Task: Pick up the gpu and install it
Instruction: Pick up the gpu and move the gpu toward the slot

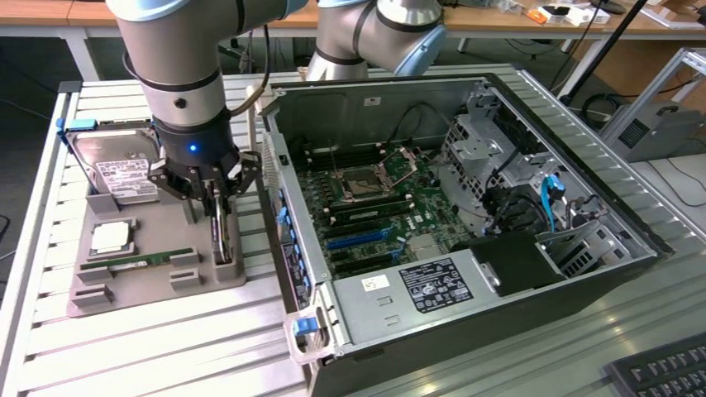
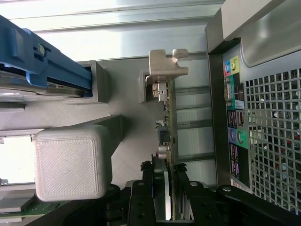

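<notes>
Upright arm (image 1: 182, 66), hand (image 1: 221, 207) clamped

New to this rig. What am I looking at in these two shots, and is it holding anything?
It is one robot arm with a gripper. The exterior view comes from a camera off the arm, looking down on the table. The wrist view comes from a camera on the arm's wrist, looking along the gripper. On the table sit an open PC case and a gray tray. The tray holds a hard drive, a CPU, a memory stick and the gpu, which stands on edge in its slot. The gripper is down at the gpu's upper edge; it has closed on it and holds it. The gpu is not yet in the case.
</notes>
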Action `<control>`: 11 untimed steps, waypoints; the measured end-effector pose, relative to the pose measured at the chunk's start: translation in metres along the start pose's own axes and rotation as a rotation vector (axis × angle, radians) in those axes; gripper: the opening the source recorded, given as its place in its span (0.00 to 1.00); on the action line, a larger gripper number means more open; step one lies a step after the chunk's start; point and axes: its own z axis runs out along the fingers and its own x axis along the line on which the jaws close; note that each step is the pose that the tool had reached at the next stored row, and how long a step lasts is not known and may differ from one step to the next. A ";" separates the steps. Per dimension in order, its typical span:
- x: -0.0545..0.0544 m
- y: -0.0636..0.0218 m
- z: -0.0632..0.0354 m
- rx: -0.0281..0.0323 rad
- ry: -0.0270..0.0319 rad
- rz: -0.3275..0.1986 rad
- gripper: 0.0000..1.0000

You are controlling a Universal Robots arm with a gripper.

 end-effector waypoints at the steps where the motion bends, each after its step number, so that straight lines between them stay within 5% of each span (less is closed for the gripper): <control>1: 0.000 0.0000 -0.0001 -0.0001 -0.0002 0.000 0.30; 11: 0.000 0.0000 -0.0039 -0.0001 -0.0001 0.000 0.30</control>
